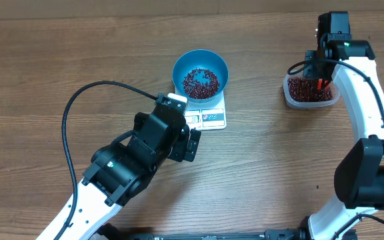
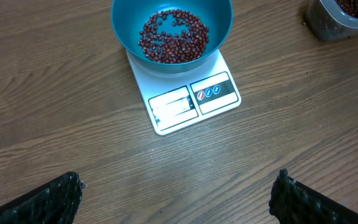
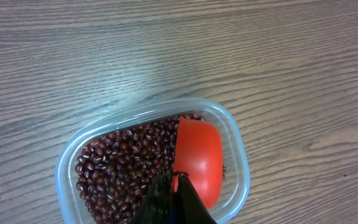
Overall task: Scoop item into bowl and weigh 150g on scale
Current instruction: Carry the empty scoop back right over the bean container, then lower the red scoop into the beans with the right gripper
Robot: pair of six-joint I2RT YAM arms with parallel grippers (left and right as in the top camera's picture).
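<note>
At tub [image 3: 238, 149], right gripper [image 3: 171, 179] pinches red scoop [image 3: 199, 155] set among beans [image 3: 120, 171], handle running straight back to jaws. Part-filled blue bowl [image 1: 179, 72] sits on scale [image 1: 213, 119], well left of tub. Nearer it, left gripper [image 2: 176, 194] spread wide, empty.
</note>
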